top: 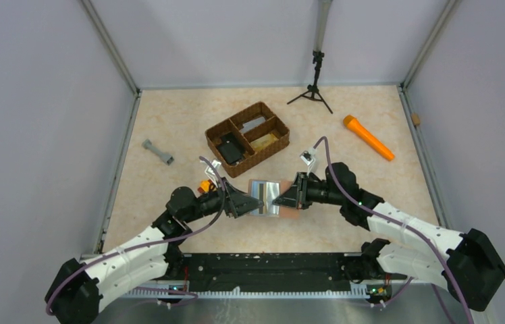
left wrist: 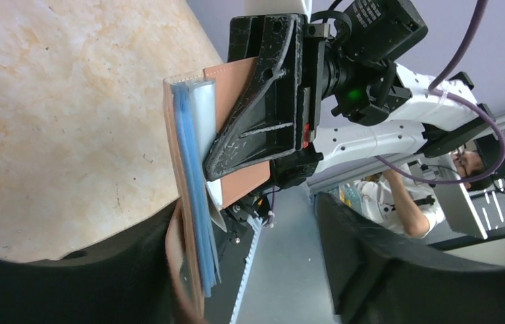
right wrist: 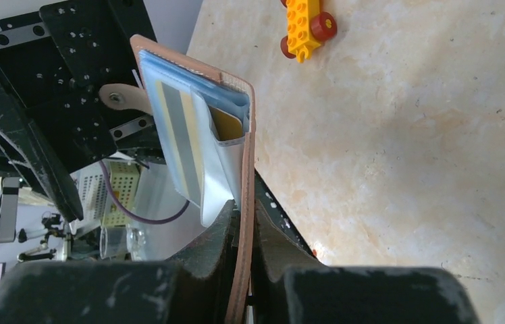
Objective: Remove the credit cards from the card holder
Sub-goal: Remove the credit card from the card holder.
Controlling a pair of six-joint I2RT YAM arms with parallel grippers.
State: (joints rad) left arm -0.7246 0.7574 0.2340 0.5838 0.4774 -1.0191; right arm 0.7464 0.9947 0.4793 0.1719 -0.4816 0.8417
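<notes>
The card holder is held open above the table between my two grippers, its pale blue-grey inside facing up. My right gripper is shut on its tan flap, seen edge-on between the jaws in the right wrist view. Credit cards sit in its pocket: a yellow-and-grey striped one, and blue card edges in the left wrist view. My left gripper is open, jaws wide apart. The holder's other tan edge lies against its left finger. The right gripper shows there on the flap.
A brown woven three-compartment basket stands just behind the holder. A yellow toy brick car lies on the table by my left arm. An orange torch-like stick, a grey tool and a small tripod lie farther off.
</notes>
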